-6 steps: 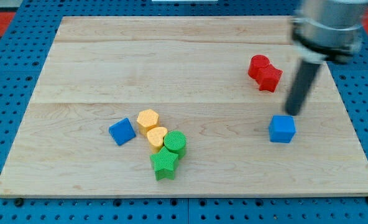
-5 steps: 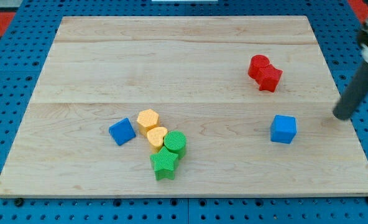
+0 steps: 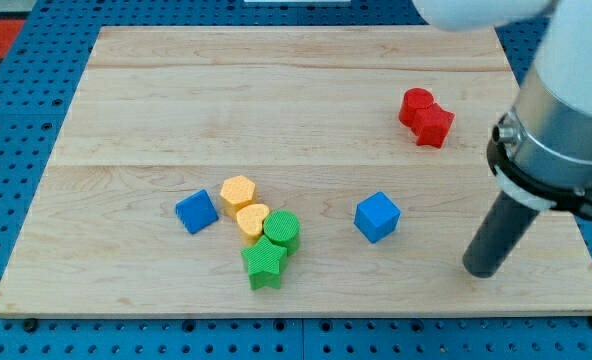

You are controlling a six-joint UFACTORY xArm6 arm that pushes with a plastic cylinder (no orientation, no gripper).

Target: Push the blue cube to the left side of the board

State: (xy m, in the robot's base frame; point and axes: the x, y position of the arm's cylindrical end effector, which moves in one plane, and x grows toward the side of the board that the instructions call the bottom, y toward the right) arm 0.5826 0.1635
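My tip [image 3: 481, 272] rested on the wooden board [image 3: 276, 90] near the view's bottom right, well to the right of the blue cube [image 3: 377, 217] and slightly lower than it, with bare wood between us. I carried no jaws to open or close, only the straight dark rod, so nothing was clamped and I touched no block.

The blue cube sat a little right of the board's centre, turned so that one corner pointed toward the view's bottom. It stood alone, apart from every other block.

Toward the view's left lay a second blue block [image 3: 196, 212], flatter in look and tilted; I could not tell its exact shape. Just to its right sat a yellow hexagonal block [image 3: 238, 191], and below that a yellow heart-like block [image 3: 252, 219], the two yellow pieces touching or nearly so. Against the heart's right side stood a green cylinder [image 3: 283, 230], and a green star [image 3: 264, 263] lay directly beneath, pressed close to both.

Up in the view's right, two red blocks [image 3: 425, 116] huddled together, touching; their shapes were hard to read. They lay well above my tip and well apart from the blue cube.
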